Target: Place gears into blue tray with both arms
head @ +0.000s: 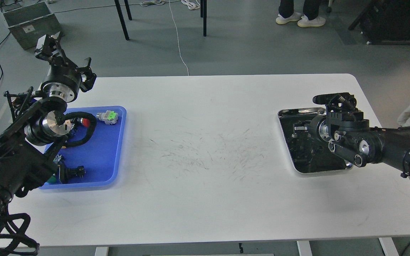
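Gears not resolvable, likely in steel tray (286,114) under right gripper (299,128), whose fingers can't be told apart. Blue tray (114,156) far left, under left gripper (48,44), fingers spread, empty.

No readable text anywhere — the white label on the grey crate (30,24) is too blurred
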{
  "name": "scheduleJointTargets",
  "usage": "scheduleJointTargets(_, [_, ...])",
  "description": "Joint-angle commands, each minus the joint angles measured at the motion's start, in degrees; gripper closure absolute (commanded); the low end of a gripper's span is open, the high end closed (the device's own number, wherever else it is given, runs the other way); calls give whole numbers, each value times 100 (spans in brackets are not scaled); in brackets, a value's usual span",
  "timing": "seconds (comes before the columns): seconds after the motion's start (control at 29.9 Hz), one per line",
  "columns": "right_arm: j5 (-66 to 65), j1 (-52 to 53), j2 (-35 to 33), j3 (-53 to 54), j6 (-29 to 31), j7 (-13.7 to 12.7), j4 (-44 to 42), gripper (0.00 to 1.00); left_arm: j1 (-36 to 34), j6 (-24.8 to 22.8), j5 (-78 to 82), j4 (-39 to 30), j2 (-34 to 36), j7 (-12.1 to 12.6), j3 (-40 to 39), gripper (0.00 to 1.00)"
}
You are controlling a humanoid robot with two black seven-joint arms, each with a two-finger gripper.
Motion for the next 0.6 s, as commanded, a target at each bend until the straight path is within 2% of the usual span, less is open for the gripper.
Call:
scheduleJointTargets(0.0, [31, 395, -99, 50, -8, 4, 248, 96, 0, 8, 0, 1, 0, 0, 0, 1])
scheduleJointTargets(0.23, [267, 1538, -697, 532, 18, 30, 1232, 96, 0, 16, 0, 1, 0, 0, 0, 2])
scheduleJointTargets(0.33, [1003, 1793, -742, 1287, 62, 284, 1636, 96, -9, 17, -1, 1, 9, 0, 0, 1])
scheduleJointTargets(0.47, [1980, 1961, -488, 1756, 62, 338, 1937, 97, -18, 17, -9, 9, 9, 0, 0, 1])
scheduleJointTargets(0.57, [2184, 1935, 135, 1791, 1, 347, 1761, 97, -26, 17, -9, 9, 18, 9, 0, 1])
